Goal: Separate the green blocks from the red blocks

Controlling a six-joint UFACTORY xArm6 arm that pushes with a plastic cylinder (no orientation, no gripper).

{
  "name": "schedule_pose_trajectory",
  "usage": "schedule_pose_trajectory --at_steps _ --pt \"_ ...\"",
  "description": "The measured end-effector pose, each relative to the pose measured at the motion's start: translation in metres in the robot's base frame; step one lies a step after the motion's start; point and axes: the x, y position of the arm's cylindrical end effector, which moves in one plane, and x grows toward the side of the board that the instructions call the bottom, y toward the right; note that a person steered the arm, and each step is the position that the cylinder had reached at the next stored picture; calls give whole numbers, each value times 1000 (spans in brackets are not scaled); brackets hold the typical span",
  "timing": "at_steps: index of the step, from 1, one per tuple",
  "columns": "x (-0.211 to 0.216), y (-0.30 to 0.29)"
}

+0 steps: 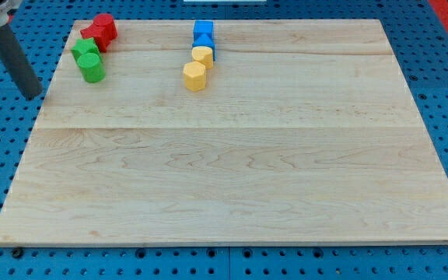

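The green blocks (89, 59) were found at the upper left of the bench (232, 171), touching the red blocks (100, 29). Nothing had been split yet. My tip (34, 95) was moving left of them, off the bench. No hand was fitted, so none could be open or closed.

Robotics lab: wooden board (232, 155) on blue pegboard bench (442, 47).

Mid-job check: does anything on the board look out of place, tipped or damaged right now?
Nothing looks damaged or tipped. The red blocks and green blocks are bunched together, touching, at the board's top-left corner, not yet separated. My tip is off the board's left edge, left of the greens.
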Motion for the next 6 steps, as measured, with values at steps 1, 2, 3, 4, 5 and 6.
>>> schedule_pose_trajectory --at_steps 1,2,3,4,5,6 --pt "-52 11" --pt "-85 13" --pt "-101 35" --pt "-99 42" --pt "-48 64" --pt "6 91"
